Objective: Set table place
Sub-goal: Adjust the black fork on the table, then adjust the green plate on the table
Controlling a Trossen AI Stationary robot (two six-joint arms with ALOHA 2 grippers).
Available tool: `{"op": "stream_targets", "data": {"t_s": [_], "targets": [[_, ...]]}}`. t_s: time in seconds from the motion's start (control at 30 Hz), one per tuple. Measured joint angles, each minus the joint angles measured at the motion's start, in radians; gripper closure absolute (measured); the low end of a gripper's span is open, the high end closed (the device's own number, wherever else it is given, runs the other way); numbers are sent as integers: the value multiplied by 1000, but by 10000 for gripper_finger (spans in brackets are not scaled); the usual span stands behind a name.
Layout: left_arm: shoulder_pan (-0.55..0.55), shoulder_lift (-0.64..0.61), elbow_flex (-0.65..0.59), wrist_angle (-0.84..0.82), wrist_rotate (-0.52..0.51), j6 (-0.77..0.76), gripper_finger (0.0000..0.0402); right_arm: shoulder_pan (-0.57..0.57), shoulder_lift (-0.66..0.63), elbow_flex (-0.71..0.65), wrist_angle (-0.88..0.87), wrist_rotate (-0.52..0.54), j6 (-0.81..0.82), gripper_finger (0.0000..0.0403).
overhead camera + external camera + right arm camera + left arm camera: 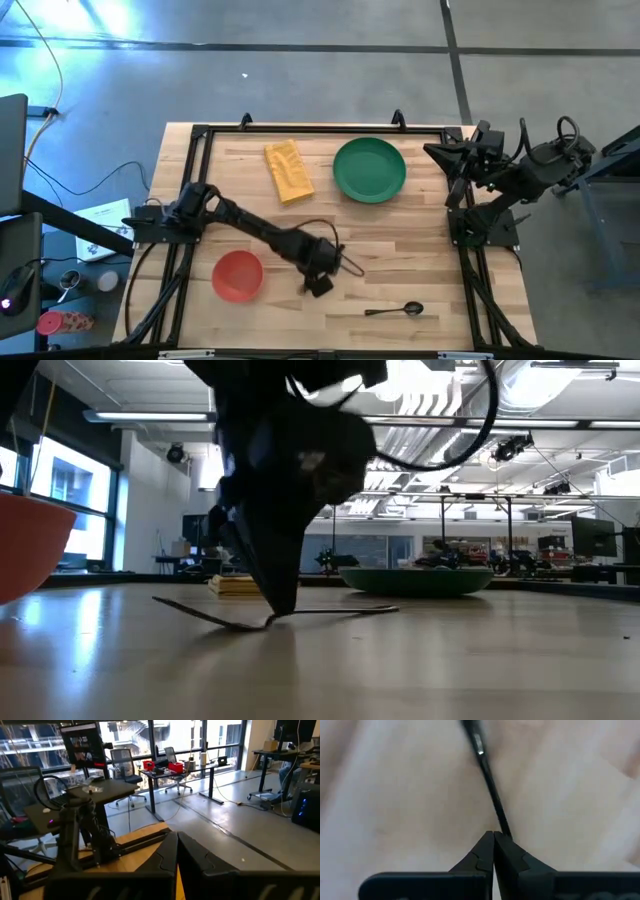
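Note:
My left gripper [314, 270] is at the table's middle, near the front, shut on the dark metal fork [300, 613]. The fork also shows in the left wrist view [487, 775]. The red bowl [238, 275] stands on the table to the left of the gripper. The spoon [395, 311] lies near the front edge. The green plate [369, 169] and the yellow folded napkin [288, 171] lie side by side at the far side. My right gripper [176, 840] is shut and empty, held at the table's far right corner [440, 152]. My left gripper pinches the fork's thin handle [504, 831] between the tips of its two fingers. The fingers come from above, pointing down [283, 595]. The fork lies about level, right at the tabletop. Whether it rests on the wood or hangs just above it, I cannot tell.
The pale plank table [420, 250] has a black frame along its edges [190, 180]. Bare wood lies between the plate and the spoon. The right arm's base [485, 225] stands at the right edge, the left arm's base [160, 222] at the left edge.

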Motion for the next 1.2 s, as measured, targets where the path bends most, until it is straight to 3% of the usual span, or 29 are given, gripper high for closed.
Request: {"op": "stream_targets", "data": {"t_s": [0.37,0.43,0.57,0.7,0.8,0.93,1.2], "targets": [[-74,-8,0,49,-63,-146,401,-1,1,0,-70,2,43,403],[-53,-35,16,-16,-104,-146,401,-24,2,0,-171,9,120,403],[11,-121,68,-184,-221,-115,401,-140,33,-7,-500,-31,438,403],[79,-223,107,-343,-346,-83,401,-289,84,-54,-800,-142,703,403],[128,-317,120,-428,-415,-65,401,-413,100,-118,-904,-248,753,402],[186,-433,121,-511,-438,-33,400,-569,98,-245,-816,-418,641,385],[282,-583,121,-632,-484,36,368,-927,112,-523,-386,-694,366,282]]}}
